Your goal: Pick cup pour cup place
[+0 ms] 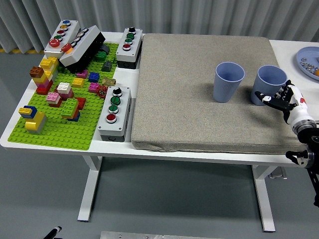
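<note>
Two blue cups stand upright on the grey mat [199,99]. The left cup [228,81] is near the mat's middle right. The right cup [269,82] is close to the mat's right edge. My right hand [279,98] comes in from the lower right with fingers spread, its fingertips at the near side of the right cup, holding nothing. The thumb [262,96] reaches in front of the cup's base. Only a fingertip of my left hand is in view, at the bottom left edge.
A green brick baseplate [65,107] with several coloured bricks fills the left of the table. Button boxes [114,113] stand along the mat's left edge and at the back left. A plate [309,60] with small items sits at the far right.
</note>
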